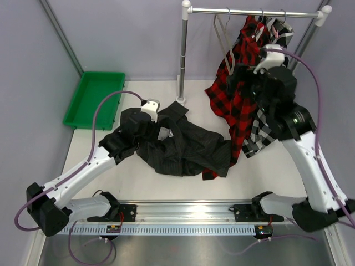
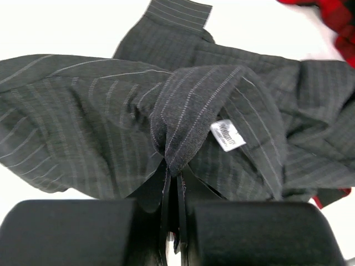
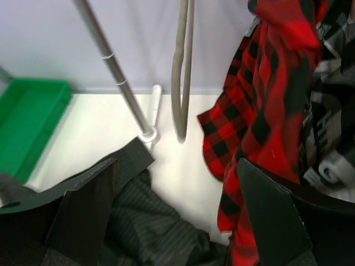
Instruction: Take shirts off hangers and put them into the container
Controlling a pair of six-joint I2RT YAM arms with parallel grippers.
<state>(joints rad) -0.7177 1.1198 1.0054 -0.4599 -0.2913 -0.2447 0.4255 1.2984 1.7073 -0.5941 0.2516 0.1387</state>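
Note:
The dark charcoal pinstriped shirt (image 1: 183,145) lies crumpled in the middle of the table. My left gripper (image 1: 151,123) is shut on a fold of the charcoal shirt (image 2: 183,111), pinched near its white label (image 2: 227,134). The red-and-black plaid shirt (image 1: 236,94) hangs from the rail, with the black-and-white plaid shirt (image 1: 259,133) behind it. My right gripper (image 3: 177,216) is open, raised beside the red plaid shirt (image 3: 266,111), whose cloth drapes against the right finger (image 3: 272,216). An empty hanger (image 1: 224,41) hangs left of the shirts. The green container (image 1: 93,98) sits at the back left.
The rail (image 1: 255,11) rests on a metal post (image 1: 182,55) standing at the back centre of the table. In the right wrist view the post (image 3: 113,66) and the empty hanger (image 3: 182,72) stand between the red plaid shirt and the green container (image 3: 28,122).

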